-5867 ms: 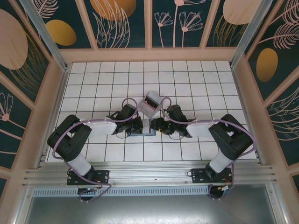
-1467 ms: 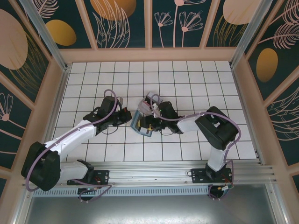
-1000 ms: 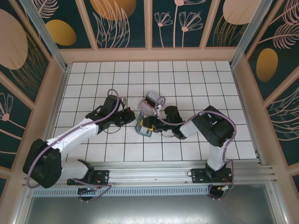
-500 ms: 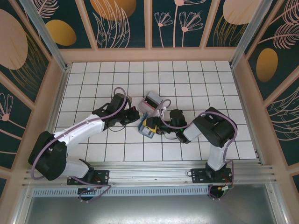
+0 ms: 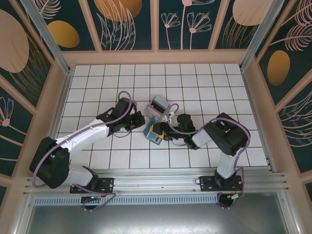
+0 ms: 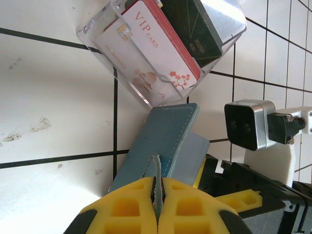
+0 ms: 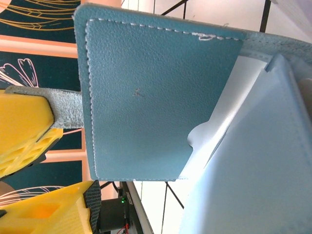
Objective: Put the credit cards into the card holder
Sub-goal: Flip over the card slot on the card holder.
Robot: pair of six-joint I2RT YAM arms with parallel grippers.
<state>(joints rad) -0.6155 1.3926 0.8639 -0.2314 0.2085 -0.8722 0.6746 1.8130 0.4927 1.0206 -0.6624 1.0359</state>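
Left wrist: left claw (image 6: 157, 187) pinches the flat teal-blue leather card holder (image 6: 165, 131). The right claw (image 5: 160, 130) is part open beside it.

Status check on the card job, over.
Left gripper shut on card holder flap. Right gripper at the holder, part open. Credit cards in clear box beside it. No obstruction seen.

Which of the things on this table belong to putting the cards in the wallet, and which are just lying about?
Part of the job: wallet, its edge pinched in the shut left gripper; pink and dark cards.
Just there: clear box holding those cards; white tiled table.
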